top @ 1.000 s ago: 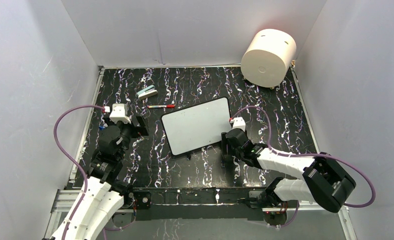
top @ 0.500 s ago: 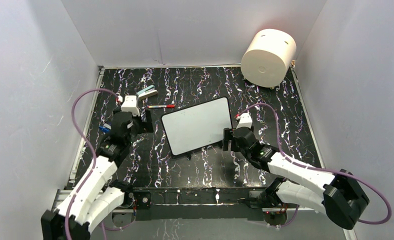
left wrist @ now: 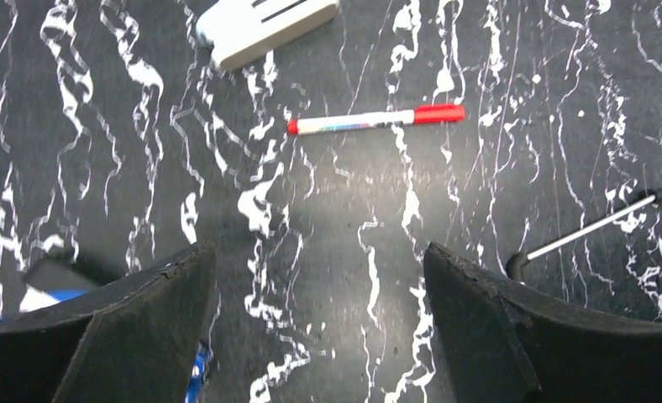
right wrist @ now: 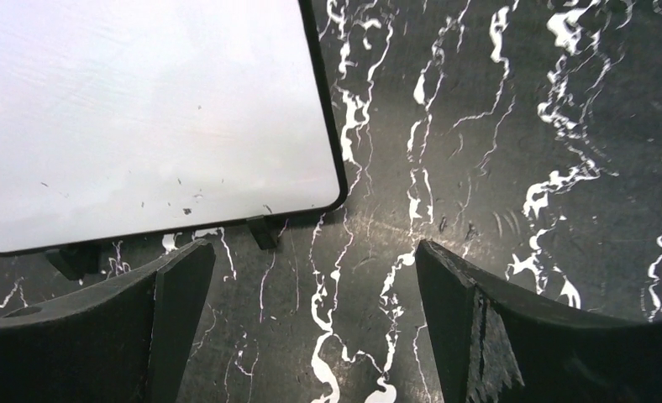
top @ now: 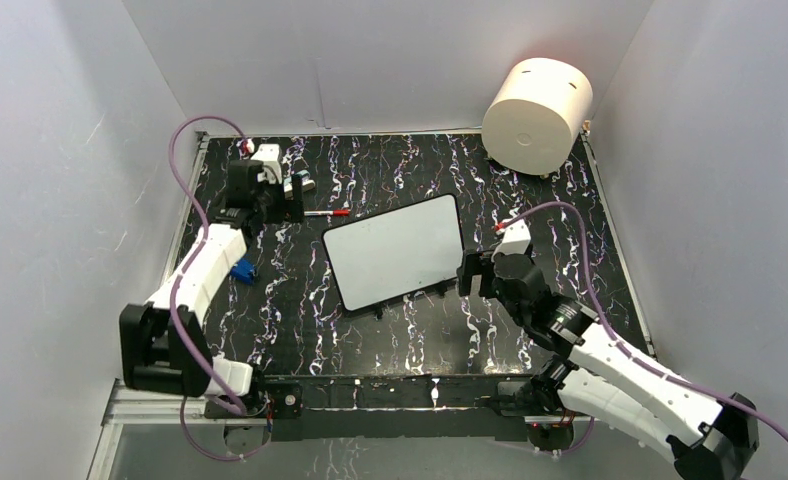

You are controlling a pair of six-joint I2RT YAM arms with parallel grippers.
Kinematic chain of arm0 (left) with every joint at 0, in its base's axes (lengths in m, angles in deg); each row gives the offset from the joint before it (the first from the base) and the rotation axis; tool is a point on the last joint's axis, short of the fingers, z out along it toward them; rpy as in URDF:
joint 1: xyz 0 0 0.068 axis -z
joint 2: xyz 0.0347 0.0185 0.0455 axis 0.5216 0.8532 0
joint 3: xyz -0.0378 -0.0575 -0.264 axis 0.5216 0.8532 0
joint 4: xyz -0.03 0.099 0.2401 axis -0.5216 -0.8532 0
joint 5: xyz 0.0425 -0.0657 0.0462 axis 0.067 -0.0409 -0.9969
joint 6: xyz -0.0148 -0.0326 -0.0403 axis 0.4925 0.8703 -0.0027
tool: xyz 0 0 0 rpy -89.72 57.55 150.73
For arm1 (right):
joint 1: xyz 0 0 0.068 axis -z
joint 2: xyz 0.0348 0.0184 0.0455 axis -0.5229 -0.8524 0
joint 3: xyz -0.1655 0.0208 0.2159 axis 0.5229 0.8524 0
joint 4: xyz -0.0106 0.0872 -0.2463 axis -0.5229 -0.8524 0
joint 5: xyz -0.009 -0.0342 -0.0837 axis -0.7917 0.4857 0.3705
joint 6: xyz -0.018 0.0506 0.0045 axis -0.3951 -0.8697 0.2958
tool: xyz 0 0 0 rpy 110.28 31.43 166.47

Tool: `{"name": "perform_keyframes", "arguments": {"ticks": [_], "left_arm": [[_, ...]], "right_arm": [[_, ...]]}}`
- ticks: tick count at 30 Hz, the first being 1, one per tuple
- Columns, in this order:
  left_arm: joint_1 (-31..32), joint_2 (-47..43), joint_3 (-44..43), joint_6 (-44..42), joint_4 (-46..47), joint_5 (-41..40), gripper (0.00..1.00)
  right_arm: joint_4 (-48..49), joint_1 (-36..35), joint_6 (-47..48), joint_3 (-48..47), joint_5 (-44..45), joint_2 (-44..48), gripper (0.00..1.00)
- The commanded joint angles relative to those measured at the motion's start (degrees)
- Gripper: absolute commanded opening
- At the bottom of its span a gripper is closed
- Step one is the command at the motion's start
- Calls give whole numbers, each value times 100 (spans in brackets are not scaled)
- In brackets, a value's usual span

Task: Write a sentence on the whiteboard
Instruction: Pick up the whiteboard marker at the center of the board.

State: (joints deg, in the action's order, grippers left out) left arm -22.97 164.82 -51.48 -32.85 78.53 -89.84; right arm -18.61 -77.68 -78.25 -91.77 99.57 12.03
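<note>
Hands: left hand (left wrist: 319, 281) and right hand (right wrist: 311, 290) both released, empty | Board (top: 395, 250): centre of worktop (top: 530, 200), blank | Risk: marker (left wrist: 376, 121) lies flat, may roll from an off-centre pinch; unbraced board may slide.

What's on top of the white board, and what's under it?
The whiteboard has no writing, just tiny dark specks near one corner. Small black feet peek out under its edge; the table beneath is hidden.

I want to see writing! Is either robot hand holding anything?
Nothing. The left gripper and right gripper are open and empty; the pen lies untouched.
</note>
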Motion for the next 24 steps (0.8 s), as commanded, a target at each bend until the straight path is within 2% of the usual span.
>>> {"name": "perform_keyframes", "arguments": {"ticks": [1,7,13,24], "left_arm": [[-116,715,-837,-475,-275,790,89],[-169,1783,-1630,-1165,-348,1295,86],[-170,2829,-2552,-1902,-775,1919,86],[-155,3860,-3273,-2927,-1391,2579,81]], "right_arm": [[-181,-1,231,-374,319,413,99],[-89,-3,328,-349,537,902,99],[-48,-5,441,-366,574,1005,99],[-28,-1,597,-533,540,770,99]]}}
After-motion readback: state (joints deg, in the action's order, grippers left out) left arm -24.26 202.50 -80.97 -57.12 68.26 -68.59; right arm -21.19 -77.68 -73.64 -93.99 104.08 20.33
